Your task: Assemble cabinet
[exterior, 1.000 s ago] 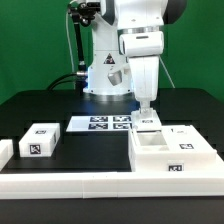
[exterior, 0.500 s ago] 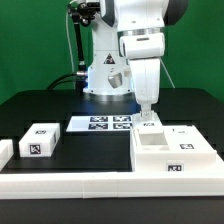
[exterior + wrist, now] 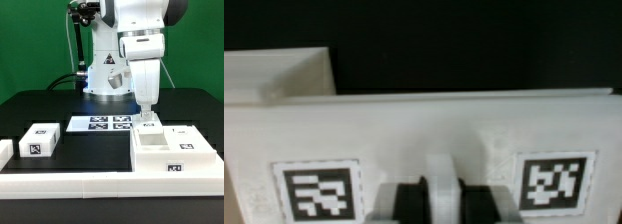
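The cabinet box point(image 3: 172, 152) is a large white open box with a tag on its front, standing at the exterior view's right. My gripper point(image 3: 147, 111) points straight down at the box's back edge. It is shut on the thin raised handle of a white tagged block point(image 3: 151, 123) that stands there. In the wrist view this block point(image 3: 438, 130) fills the lower half of the picture with a tag on either side. My gripper point(image 3: 446, 198) pinches the block's raised handle between the two tags. A small white tagged drawer block point(image 3: 40, 140) lies loose at the exterior view's left.
The marker board point(image 3: 100, 123) lies flat in front of the robot base. Another white block point(image 3: 5, 150) sits at the far left edge. A low white border rail point(image 3: 90, 185) runs along the table's front.
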`<state>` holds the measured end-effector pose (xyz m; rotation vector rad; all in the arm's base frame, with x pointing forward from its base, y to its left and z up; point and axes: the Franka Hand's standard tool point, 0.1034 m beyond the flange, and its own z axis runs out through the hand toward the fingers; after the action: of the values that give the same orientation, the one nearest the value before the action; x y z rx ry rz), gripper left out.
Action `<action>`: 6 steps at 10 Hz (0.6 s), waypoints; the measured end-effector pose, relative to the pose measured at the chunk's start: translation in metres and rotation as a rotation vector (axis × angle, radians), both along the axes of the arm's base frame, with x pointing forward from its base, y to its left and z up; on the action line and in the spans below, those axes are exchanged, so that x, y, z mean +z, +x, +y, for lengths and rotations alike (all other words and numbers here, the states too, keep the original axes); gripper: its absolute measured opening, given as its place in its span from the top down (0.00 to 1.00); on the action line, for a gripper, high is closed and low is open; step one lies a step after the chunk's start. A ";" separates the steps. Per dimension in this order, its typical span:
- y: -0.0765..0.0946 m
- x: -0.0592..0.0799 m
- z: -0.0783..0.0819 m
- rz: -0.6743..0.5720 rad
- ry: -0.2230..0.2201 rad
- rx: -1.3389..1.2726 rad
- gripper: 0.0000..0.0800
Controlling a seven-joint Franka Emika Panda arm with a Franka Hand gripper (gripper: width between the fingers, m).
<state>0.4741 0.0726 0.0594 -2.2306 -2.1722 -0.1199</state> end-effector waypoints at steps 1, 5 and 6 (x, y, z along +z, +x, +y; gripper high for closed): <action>0.010 0.002 0.002 0.012 -0.003 -0.006 0.92; 0.043 0.003 0.001 0.029 -0.003 -0.009 0.92; 0.043 0.003 0.001 0.028 -0.003 -0.009 0.92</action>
<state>0.5175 0.0738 0.0622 -2.2298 -2.1494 -0.0849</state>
